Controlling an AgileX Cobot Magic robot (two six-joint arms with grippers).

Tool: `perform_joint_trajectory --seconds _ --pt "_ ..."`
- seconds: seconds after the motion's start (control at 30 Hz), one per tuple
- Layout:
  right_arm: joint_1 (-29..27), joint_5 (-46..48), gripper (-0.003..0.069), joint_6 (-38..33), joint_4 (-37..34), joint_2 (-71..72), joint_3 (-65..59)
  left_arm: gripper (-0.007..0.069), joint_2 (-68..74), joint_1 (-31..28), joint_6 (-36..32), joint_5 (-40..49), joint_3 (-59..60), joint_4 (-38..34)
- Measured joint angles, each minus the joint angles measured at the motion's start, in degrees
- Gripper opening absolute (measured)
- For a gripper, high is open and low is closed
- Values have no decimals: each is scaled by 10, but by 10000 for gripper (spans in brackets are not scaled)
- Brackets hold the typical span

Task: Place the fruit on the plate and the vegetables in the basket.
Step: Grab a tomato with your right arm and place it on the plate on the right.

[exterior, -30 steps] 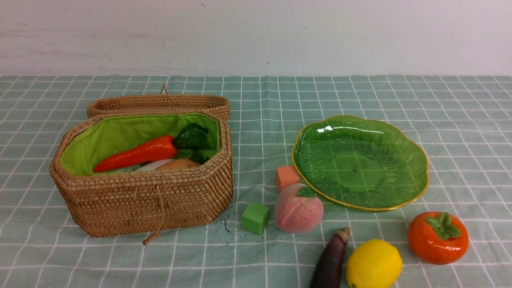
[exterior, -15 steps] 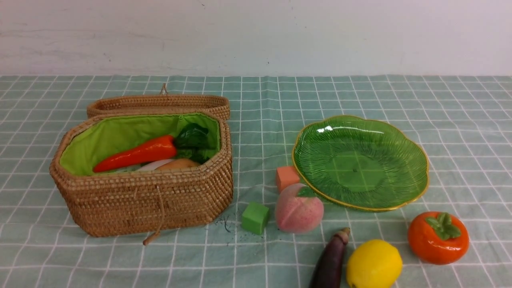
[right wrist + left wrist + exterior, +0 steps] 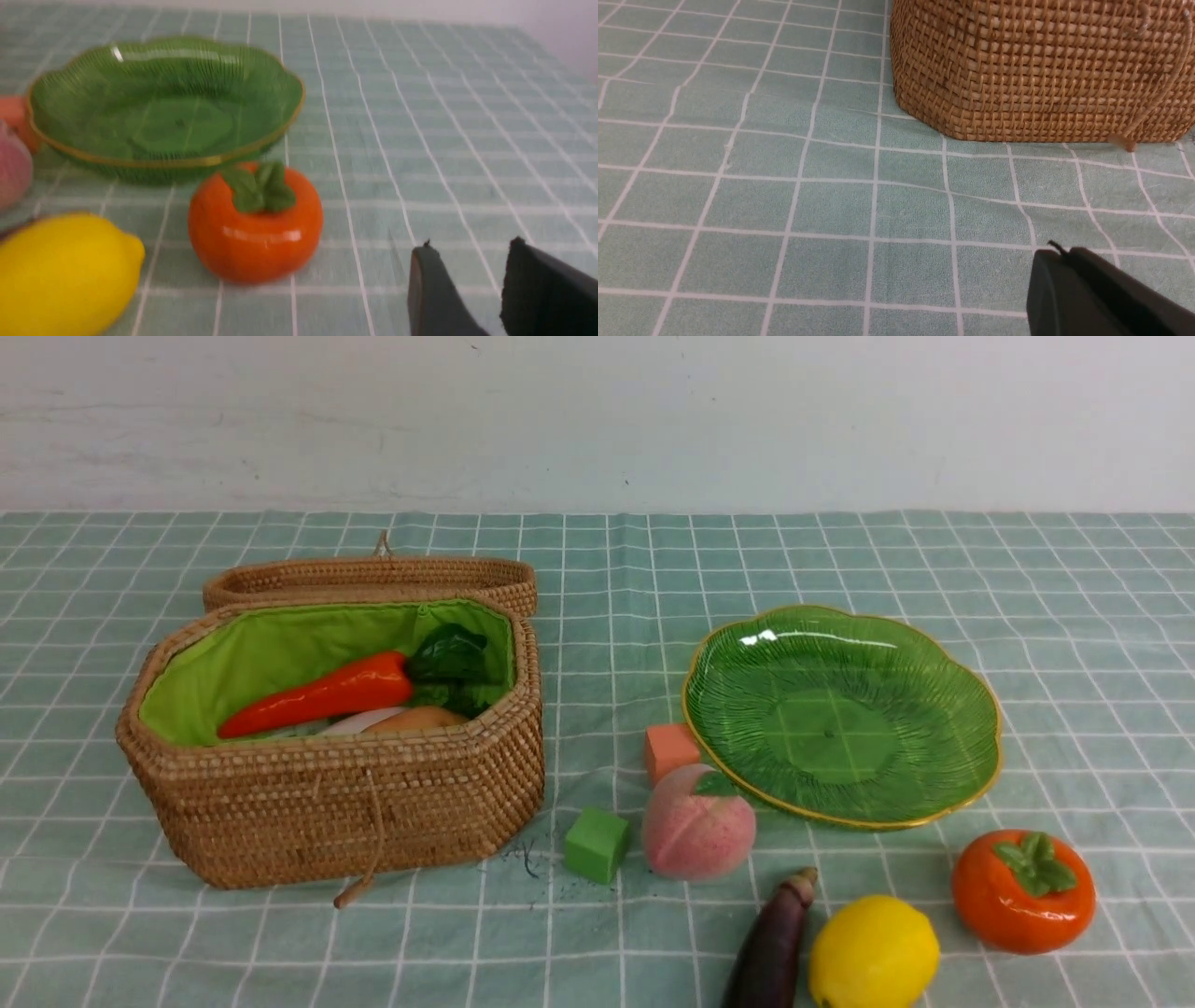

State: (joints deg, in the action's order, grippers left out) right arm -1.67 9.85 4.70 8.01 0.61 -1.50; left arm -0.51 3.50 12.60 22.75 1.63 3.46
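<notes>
Sitting left of centre on the checked cloth, the basket had its lid swung back to the far side, green lining exposed. Inside: red pepper lying on top at a slant, tip to the left, dark green leaves at its right end; under it a strip of white radish and the tan potato, both mostly hidden by the near wall. The plate sat right of centre, well apart from the basket. All three fruits lay on the cloth outside it: peach just beside the plate's near-left rim, lemon at the near edge, persimmon just right of the lemon, near side of the plate, upright with calyx up. Eggplant also on the cloth, just left of the lemon, stem end pointing far, body cut off by the near edge of the front view. Orange cube sat beside the plate's left rim, behind the peach; green cube just left of the peach. Left gripper: jaws pressed together, holding nothing, low over bare cloth on the near side of the basket, apart from the wicker. Right gripper: jaws parted to a narrow gap, nothing between them, low over the cloth to the right of the persimmon, not touching it.
</notes>
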Motion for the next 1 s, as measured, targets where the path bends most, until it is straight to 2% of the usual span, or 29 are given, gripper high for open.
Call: perform_joint_trajectory --seconds 0.03,0.17,0.33,0.43,0.57,0.7,0.8,1.0 --pt "0 -51 242 0 -1 0 0 11 0 0 0 0 0 0" --pt "0 -136 242 10 -3 0 0 11 0 0 0 0 0 0" --pt "0 -283 242 90 -3 0 0 11 0 0 0 0 0 0" --pt "0 -305 242 148 -3 0 16 11 0 0 0 0 0 0" --pt "0 -240 242 203 5 -2 86 11 0 0 0 0 0 0" --pt "0 -94 242 239 12 -58 238 11 0 0 0 0 0 0" --pt "0 30 242 244 24 -160 362 11 0 0 0 0 0 0" --pt "0 103 242 249 56 -290 399 11 0 0 0 0 0 0"
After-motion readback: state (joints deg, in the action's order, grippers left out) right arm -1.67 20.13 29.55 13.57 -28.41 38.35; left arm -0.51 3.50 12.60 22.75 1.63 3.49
